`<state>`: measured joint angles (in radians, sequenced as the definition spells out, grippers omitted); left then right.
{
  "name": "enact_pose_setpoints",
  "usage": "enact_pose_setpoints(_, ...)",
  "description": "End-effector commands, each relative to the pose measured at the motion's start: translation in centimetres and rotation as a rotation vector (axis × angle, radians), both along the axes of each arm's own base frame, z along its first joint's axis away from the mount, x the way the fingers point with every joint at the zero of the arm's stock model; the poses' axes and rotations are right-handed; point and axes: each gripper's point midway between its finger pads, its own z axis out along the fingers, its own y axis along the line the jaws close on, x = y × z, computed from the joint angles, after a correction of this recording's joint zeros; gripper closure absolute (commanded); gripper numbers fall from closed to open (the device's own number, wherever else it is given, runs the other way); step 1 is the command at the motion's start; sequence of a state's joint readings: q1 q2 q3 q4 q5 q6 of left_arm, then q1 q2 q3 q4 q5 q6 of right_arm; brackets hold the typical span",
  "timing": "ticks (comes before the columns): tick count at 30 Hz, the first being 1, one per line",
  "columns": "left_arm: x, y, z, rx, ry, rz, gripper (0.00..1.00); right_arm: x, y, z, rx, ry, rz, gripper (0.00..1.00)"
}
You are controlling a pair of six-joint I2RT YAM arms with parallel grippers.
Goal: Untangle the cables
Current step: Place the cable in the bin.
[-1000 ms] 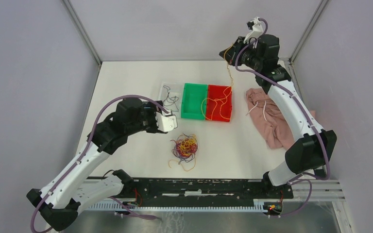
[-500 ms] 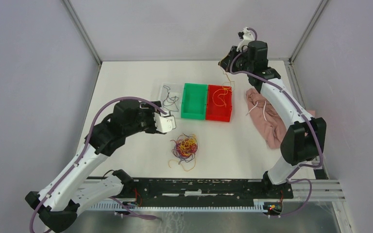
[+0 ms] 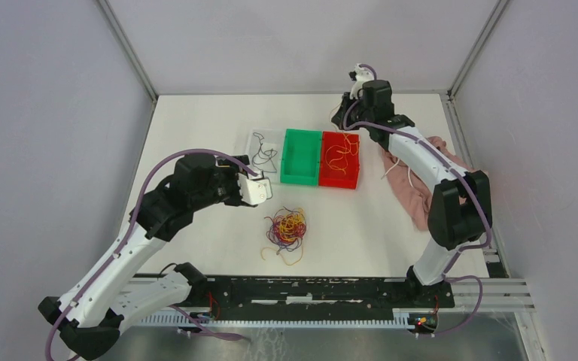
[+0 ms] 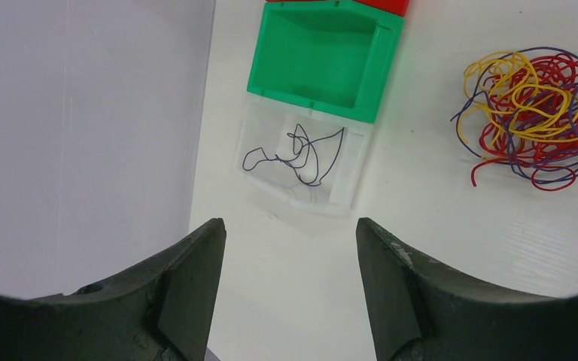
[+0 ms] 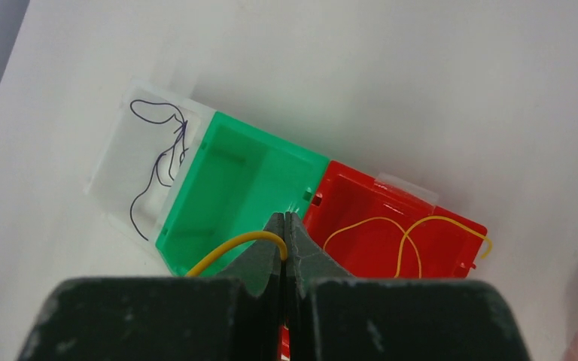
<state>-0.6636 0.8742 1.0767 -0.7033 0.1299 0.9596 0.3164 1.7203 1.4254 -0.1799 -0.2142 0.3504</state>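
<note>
From the top camera, we are seeing the tangle of cables (image 3: 287, 228) lying on the white surface (image 3: 196, 120), on the near side of three bins standing in a row: clear bin (image 3: 253, 154), green bin (image 3: 301, 180) and red bin (image 3: 339, 182). The left pincer (image 3: 261, 189) is hovering between the clear bin and the tangle. The right pincer (image 3: 342, 119) is hanging over the far edge of the red bin, and a pink cloth (image 3: 414, 188) is lying to the right.

Through the left wrist camera, we are looking past wide-open, empty jaws at a dark cable (image 4: 299, 154) curling inside the clear bin.

Through the right wrist camera, we are watching the jaws pinching a yellow cable (image 5: 229, 247) at their tips, above the green and red bins. More yellow loops are lying inside the red bin.
</note>
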Motion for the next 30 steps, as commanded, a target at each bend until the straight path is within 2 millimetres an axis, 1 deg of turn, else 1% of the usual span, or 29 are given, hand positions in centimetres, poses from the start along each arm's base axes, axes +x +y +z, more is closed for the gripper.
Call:
enact_pose_setpoints(1, 0.2, 0.0, 2.6, -0.039, -0.059, 0.007, 0.28, 0.7, 0.7, -1.6, -0.05, -0.013, -0.021, 1.0)
enact_pose_setpoints(6, 0.2, 0.0, 2.4, -0.035, -0.059, 0.007, 0.28, 0.5, 1.8, -4.4, -0.072, 0.049, -0.012, 1.0)
enact_pose_setpoints(8, 0.2, 0.0, 2.4, -0.033, -0.061, 0.006, 0.28, 0.5, 1.5, -5.5, -0.099, 0.069, -0.032, 1.0)
enact_pose_setpoints(10, 0.2, 0.0, 2.3, -0.032, -0.06, 0.003, 0.28, 0.5, 0.6, -6.5, -0.138, 0.076, -0.066, 0.99)
enact_pose_setpoints(11, 0.2, 0.0, 2.3, -0.032, -0.059, 0.004, 0.28, 0.6, 0.0, -6.9, -0.163, 0.078, -0.088, 0.97)
enact_pose_setpoints(15, 0.2, 0.0, 2.2, -0.032, -0.057, 0.004, 0.28, 0.7, -1.8, -7.7, -0.249, 0.083, -0.147, 0.79)
enact_pose_setpoints(18, 0.1, 0.0, 2.3, -0.036, -0.056, 0.003, 0.28, 0.7, -2.7, -7.9, -0.293, 0.095, -0.174, 0.61)
enact_pose_setpoints(23, 0.2, 0.0, 2.5, -0.034, -0.063, 0.002, 0.28, 0.1, -3.5, -6.5, -0.342, 0.091, -0.171, 0.42)
enact_pose_setpoints(28, 0.3, -0.2, 2.8, -0.036, -0.065, -0.001, 0.28, -0.6, -5.5, -4.9, -0.431, 0.095, -0.208, 0.3)
enact_pose_setpoints(30, 0.3, -0.1, 2.9, -0.037, -0.069, -0.002, 0.28, -0.9, -6.4, -4.3, -0.475, 0.09, -0.225, 0.29)
